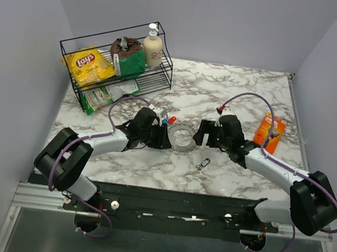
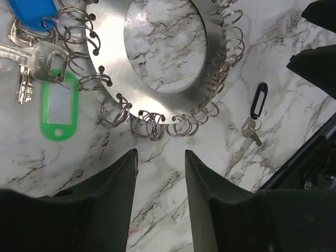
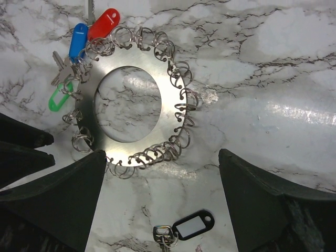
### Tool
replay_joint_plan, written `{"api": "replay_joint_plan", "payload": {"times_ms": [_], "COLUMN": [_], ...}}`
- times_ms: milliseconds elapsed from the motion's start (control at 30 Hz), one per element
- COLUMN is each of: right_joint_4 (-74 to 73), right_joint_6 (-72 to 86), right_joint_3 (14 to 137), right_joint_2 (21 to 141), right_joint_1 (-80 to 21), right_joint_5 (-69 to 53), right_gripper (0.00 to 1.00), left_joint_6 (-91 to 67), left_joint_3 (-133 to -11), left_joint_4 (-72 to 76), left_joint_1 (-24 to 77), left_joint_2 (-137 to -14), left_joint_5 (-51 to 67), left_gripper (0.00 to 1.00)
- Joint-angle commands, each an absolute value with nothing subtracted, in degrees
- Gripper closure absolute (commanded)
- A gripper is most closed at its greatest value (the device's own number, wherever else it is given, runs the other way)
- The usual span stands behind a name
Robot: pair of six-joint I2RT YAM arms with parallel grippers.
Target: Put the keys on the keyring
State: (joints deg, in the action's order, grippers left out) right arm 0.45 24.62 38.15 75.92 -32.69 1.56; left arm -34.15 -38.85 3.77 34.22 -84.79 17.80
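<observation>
The left end effector [image 2: 160, 155] is shown spread and empty, just short of the keyring [image 2: 168, 105], which lies flat on the marbled surface [image 1: 247, 86] between the two arms. A blue-tagged key [image 2: 31, 13], a green-tagged key [image 2: 59, 107] and a red-tagged key [image 3: 103, 23] are gathered at the ring's far left rim, apparently already hooked on. At the ring's opposite side, the right end effector [image 3: 163, 155] is opened wide, with nothing pinched. A black-tagged key [image 3: 191, 226] lies loose just beside the ring, nearer the bases. It is judged to be next, which calls for a fine pinch and threading onto a free loop.
</observation>
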Motion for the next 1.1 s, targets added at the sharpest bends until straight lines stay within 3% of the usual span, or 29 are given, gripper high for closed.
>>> {"api": "replay_joint_plan", "payload": {"times_ms": [0, 367, 600, 767, 1067], "right_joint_4": [1.7, 0.2, 0.4, 0.5, 0.9], "right_joint_6": [24.6, 21.6, 21.8, 22.1, 22.3], "right_joint_3": [40.0, 41.3, 43.4, 46.0, 48.9], "right_joint_2": [76.6, 76.6, 80.1, 82.6, 87.7], "right_joint_1": [-33.0, -38.7, -42.4, -43.6, -45.1], "right_joint_5": [-1.3, -0.5, -2.6, -4.1, -6.6], "right_gripper": [0.06, 0.06, 0.15, 0.20, 0.29], "left_joint_6": [-35.3, -35.2, -34.6, -34.3, -37.5], "left_joint_3": [-39.5, -39.5, -37.2, -36.6, -30.4], "left_joint_4": [6.5, 4.0, 2.5, 0.4, 8.3], "left_joint_1": [35.6, 36.7, 36.4, 34.9, 26.3], "left_joint_2": [-86.3, -85.5, -80.2, -77.6, -75.2], "left_joint_5": [19.1, 15.5, 9.4, 7.1, 19.0], "left_gripper": [0.51, 0.47, 0.27, 0.19, 0.18]}}
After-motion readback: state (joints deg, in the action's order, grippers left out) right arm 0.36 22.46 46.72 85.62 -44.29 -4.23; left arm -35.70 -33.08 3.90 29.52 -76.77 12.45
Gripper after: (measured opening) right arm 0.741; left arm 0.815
